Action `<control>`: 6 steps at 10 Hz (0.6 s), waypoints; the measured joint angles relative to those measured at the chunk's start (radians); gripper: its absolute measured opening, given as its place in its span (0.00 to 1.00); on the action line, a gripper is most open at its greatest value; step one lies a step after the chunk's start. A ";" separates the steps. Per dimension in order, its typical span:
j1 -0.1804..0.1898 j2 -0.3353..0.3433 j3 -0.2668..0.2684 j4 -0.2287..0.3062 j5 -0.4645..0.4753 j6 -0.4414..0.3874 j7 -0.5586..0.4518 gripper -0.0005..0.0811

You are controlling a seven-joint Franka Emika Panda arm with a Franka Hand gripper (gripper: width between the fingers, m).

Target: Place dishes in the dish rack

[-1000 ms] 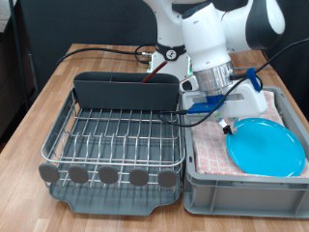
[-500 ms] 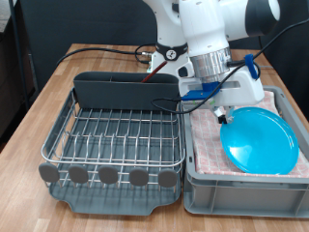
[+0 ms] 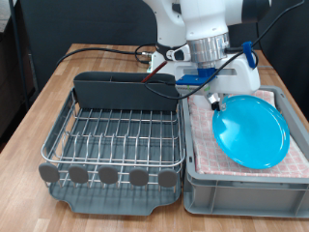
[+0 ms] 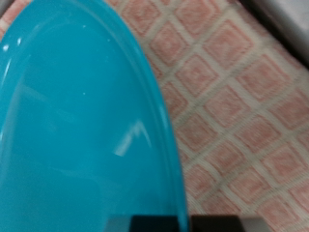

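A round blue plate [image 3: 251, 131] hangs tilted above the grey crate [image 3: 246, 188] lined with pink checked cloth, at the exterior view's right. My gripper [image 3: 214, 100] is shut on the plate's rim at its upper left edge. The plate [image 4: 82, 126] fills most of the wrist view, with checked cloth [image 4: 237, 106] beyond it; my fingers barely show there. The dish rack [image 3: 116, 145], silver wire on a dark grey tray, stands at the left with nothing on its wires. Its dark caddy [image 3: 126, 91] sits along the back. No mug or spoon shows.
The crate stands right beside the rack on a wooden table [image 3: 39, 106]. Black cables [image 3: 97, 53] run across the table behind the rack. My white arm reaches in over the crate's back.
The plate has risen off the cloth and shifted left toward the rack, tipping more upright. My gripper moved up and slightly left with it.
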 joint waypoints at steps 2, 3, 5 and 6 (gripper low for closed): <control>-0.002 -0.050 -0.013 0.003 -0.168 -0.087 0.174 0.04; -0.006 -0.080 -0.015 0.009 -0.233 -0.144 0.247 0.04; -0.012 -0.144 -0.019 0.028 -0.310 -0.267 0.341 0.04; -0.015 -0.171 -0.021 0.042 -0.325 -0.322 0.360 0.04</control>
